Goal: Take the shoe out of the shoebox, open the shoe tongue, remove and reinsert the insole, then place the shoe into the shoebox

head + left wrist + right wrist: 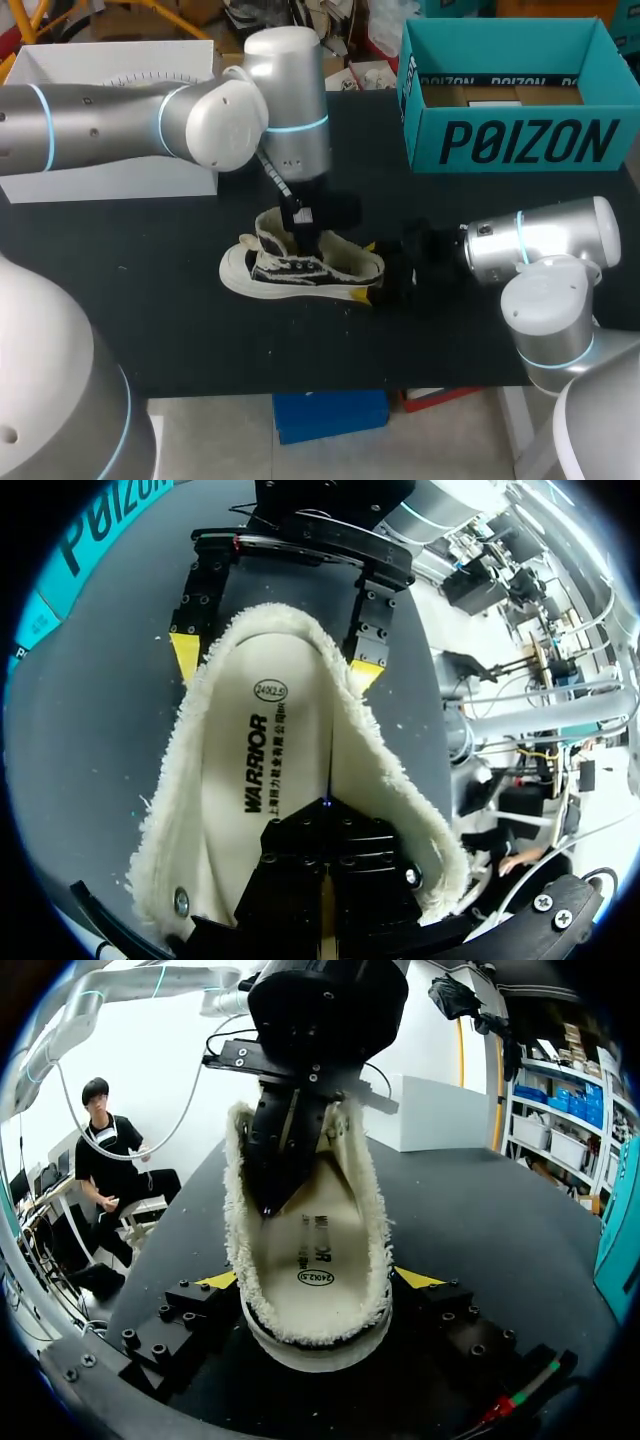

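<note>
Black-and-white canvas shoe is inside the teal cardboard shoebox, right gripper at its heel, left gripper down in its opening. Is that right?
No. The black-and-white canvas shoe lies on the black table, outside the teal cardboard shoebox; the head view shows it. Right gripper at its heel and left gripper in its opening are correct.

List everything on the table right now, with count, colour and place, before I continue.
shoe: 1, black and white with cream fleece lining, middle of the table, on its sole
insole: 1, white, lying inside the shoe
shoebox: 1, teal, open, far right corner
white box: 1, white, far left
table: 1, black, under everything
left tool: 1, black, down inside the shoe's opening
right tool: 1, black with yellow tips, open wide around the shoe's heel
</note>
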You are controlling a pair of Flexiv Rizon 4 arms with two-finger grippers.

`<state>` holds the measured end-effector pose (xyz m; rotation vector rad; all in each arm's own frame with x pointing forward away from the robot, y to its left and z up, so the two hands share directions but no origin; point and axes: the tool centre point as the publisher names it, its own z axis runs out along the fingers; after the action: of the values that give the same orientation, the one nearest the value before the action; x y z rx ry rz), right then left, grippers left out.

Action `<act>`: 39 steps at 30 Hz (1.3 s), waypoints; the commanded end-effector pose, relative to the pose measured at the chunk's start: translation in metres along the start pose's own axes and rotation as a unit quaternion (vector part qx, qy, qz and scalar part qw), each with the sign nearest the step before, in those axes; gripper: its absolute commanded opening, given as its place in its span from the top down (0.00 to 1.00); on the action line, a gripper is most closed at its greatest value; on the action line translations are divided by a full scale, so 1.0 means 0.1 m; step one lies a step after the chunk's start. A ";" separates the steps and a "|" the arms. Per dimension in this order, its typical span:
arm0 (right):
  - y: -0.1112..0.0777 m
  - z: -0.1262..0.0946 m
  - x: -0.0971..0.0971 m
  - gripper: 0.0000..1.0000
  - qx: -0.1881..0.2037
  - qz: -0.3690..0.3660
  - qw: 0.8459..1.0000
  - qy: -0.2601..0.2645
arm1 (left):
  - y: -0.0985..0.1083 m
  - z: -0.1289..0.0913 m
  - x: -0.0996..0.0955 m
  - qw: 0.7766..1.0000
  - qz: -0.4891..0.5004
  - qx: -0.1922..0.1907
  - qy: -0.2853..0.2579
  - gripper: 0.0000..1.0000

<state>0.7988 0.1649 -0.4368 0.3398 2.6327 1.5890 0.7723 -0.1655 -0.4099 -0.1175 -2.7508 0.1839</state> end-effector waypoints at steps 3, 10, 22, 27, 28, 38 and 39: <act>-0.01 0.01 0.00 1.00 0.001 0.001 1.000 -0.001 | 0.00 0.10 0.00 1.000 -0.003 0.000 0.002 1.00; -0.01 0.01 0.00 1.00 0.001 0.001 1.000 -0.001 | 0.01 0.18 -0.01 1.000 -0.008 0.002 0.008 1.00; -0.01 0.01 0.00 1.00 0.001 0.001 1.000 -0.001 | 0.00 0.15 0.01 1.000 -0.006 0.007 -0.003 0.53; -0.01 0.01 0.00 1.00 0.001 0.001 1.000 -0.001 | 0.02 0.19 0.02 1.000 -0.010 0.003 -0.016 0.55; -0.01 0.01 0.00 1.00 0.001 0.001 1.000 -0.001 | 0.02 0.21 0.02 1.000 -0.011 0.000 -0.022 0.56; -0.01 0.01 0.00 1.00 0.001 0.001 1.000 -0.001 | 0.09 0.36 -0.03 0.993 -0.033 -0.031 -0.105 0.62; -0.01 0.01 0.00 1.00 0.001 0.001 1.000 -0.001 | 0.10 0.38 -0.04 0.992 -0.035 -0.033 -0.118 0.62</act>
<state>0.7982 0.1651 -0.4376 0.3385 2.6327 1.5890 0.7768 -0.1635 -0.4202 -0.0293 -2.9208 0.0965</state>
